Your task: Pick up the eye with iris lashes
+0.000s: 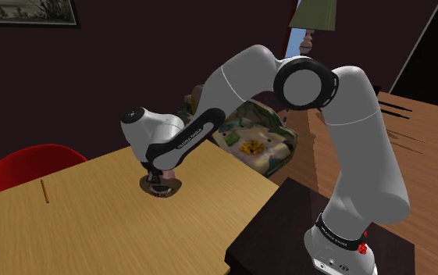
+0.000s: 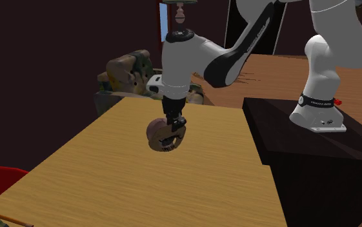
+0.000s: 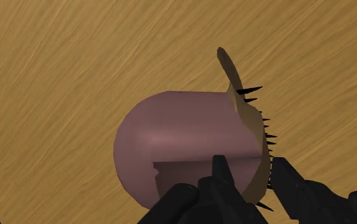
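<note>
The white, dark-jointed Franka arm [image 1: 365, 133] folds at the elbow, wrist pointing straight down; its all-black two-finger gripper [image 2: 173, 125] (fingers close together) clamps the tan rim of the mauve lashed eye [image 3: 183, 140].

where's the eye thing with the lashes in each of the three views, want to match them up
Shoulder view: the eye is left of centre, directly under the gripper.
Second exterior view: the eye is just left of centre, at the gripper's tip.
Wrist view: the eye is central, a pinkish dome whose tan lashed rim the gripper clasps.
Shared landmark: the wooden table beneath it.
</note>
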### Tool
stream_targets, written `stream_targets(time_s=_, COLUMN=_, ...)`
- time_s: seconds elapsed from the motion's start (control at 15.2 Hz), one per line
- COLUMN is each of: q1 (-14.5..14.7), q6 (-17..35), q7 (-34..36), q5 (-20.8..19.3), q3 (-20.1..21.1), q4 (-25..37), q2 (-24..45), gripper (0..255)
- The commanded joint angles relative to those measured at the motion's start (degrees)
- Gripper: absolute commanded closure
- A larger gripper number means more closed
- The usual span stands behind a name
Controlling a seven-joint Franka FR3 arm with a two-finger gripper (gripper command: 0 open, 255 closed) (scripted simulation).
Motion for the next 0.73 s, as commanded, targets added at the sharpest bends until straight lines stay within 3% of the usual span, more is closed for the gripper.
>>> stream_targets(time_s=0.0, q1=-0.1, q6=-1.0, q7=-0.5, q5=0.5, q3=0.3, q4=-0.1, q2=-1.2, gripper=255)
stream_targets(time_s=0.66, q1=-0.7, q6=-5.0, q7=-2.5, q5=2.3, q3=1.3, q4=0.6, q2=-4.9, gripper=255)
